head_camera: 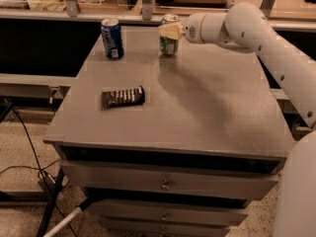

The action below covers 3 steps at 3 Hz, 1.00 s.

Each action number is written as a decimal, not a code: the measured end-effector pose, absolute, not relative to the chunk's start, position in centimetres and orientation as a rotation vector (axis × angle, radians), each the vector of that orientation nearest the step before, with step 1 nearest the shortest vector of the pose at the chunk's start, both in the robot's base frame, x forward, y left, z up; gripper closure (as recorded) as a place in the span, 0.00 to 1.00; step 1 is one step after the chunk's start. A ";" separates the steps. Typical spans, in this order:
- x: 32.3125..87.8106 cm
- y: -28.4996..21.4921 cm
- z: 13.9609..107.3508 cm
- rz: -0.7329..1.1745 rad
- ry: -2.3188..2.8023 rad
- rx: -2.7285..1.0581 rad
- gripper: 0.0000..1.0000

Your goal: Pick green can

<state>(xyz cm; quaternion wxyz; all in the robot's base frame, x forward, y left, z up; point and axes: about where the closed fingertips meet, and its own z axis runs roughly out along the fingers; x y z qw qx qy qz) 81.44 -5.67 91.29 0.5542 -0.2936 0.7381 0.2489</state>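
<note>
Right now your gripper (pixel 171 31) sits at the far edge of the grey cabinet top (pixel 212 107), pressed up against the upper half of the green can (pixel 169 47). Its pale tip covers much of the can's label. You cannot tell from this view whether it is clamped on the can or merely touching it. The green can stands upright, silver top showing above the gripper. Pale markings show on its lower body, but no writing on it can be read. The white arm (pixel 269 41) reaches in from the right.

To the left of the green can, and apart from it, you have a dark blue can (pixel 112 38), also upright. Its white label patch is too small to read. Nearer and slightly further right lies a dark ribbed snack wrapper (pixel 123 97), flat on the top, with no legible print. Below the near edge are drawers (pixel 165 184) with small pulls.
</note>
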 end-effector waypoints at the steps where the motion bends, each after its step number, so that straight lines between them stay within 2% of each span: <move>1: 81.4 -6.5 95.3 0.661 1.648 -0.628 1.00; 2: 80.4 -7.1 99.3 0.617 1.617 -0.678 1.00; 3: 80.4 -7.3 99.5 0.614 1.617 -0.683 1.00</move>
